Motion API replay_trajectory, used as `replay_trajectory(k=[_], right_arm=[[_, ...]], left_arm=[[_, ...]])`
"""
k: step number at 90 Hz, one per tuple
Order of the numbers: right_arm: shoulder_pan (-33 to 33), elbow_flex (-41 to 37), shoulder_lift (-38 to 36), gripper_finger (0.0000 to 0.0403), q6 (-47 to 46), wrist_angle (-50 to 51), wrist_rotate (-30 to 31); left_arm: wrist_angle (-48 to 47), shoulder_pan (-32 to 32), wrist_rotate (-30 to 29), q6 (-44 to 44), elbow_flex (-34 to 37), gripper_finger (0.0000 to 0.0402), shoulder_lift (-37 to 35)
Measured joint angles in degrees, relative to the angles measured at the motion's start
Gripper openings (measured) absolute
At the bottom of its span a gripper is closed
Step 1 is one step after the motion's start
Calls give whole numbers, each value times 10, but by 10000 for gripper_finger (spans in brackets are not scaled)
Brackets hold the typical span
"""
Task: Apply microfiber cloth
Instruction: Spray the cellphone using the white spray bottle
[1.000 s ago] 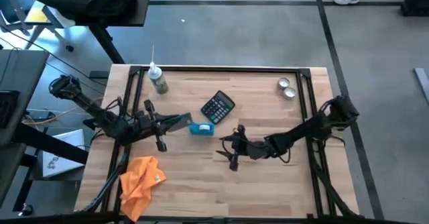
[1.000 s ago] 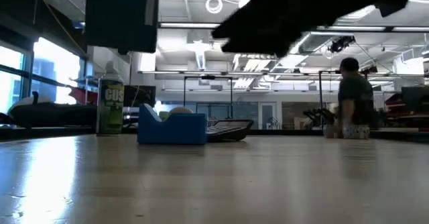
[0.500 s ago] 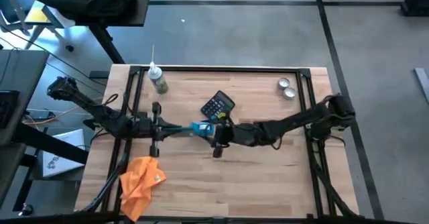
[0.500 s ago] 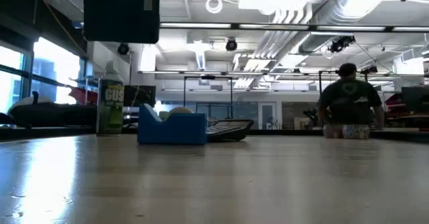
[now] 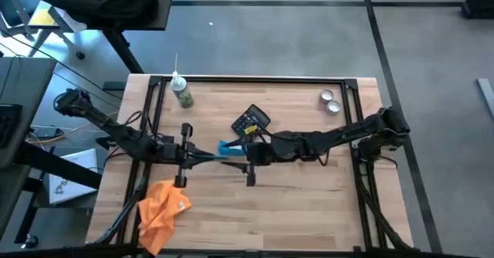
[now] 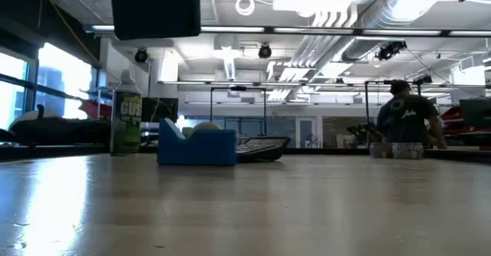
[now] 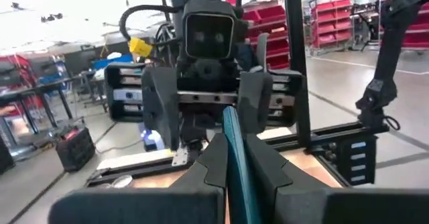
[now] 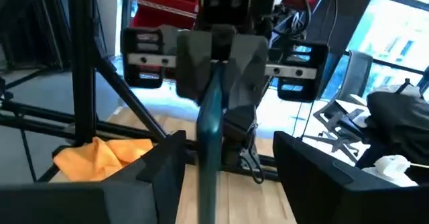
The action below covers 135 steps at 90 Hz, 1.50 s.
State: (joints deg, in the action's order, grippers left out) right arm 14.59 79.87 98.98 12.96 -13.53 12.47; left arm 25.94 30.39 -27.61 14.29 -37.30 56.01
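While both arms have closed in mid-table [image 5: 309,204] | cloth [image 5: 162,210] unmoved at the near-left corner, well apart, so wiping not begun | left gripper [image 5: 219,152] pinches a teal strip [image 7: 232,143] | right gripper [image 5: 244,154] has swung in, fingers spread around it

Overhead looks straight down, low skims the table [image 6: 253,210] — wrist views face each other.

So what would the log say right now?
left tool: shut on thin teal item | right tool: open, facing it | microfiber cloth: lying free at table edge
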Motion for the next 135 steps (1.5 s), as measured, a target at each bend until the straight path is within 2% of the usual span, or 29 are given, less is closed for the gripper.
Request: replay_trajectory(k=[28,57,69,88,100,119,135], right_arm=[[1,0,0,114,6,-5,-1],[1,-1,0,10,25,-13,-8],[1,-1,0,7,24,-13,-8],[1,-1,0,3,24,-9,-10],[1,-1,0,2,21,-11,-8],[1,-1,0,1,21,-16,-10],[1,-1,-1,1,15,-50,-33]], left_arm=[[39,0,-27,13,0,5,25],[19,0,-35,22,0,11,25],[19,0,-36,30,0,34,25],[26,5,-42,34,0,101,24],[-11,27,-52,33,0,132,8],[-94,71,-134,-4,0,144,-29],[-113,74,-148,-25,0,144,-25]])
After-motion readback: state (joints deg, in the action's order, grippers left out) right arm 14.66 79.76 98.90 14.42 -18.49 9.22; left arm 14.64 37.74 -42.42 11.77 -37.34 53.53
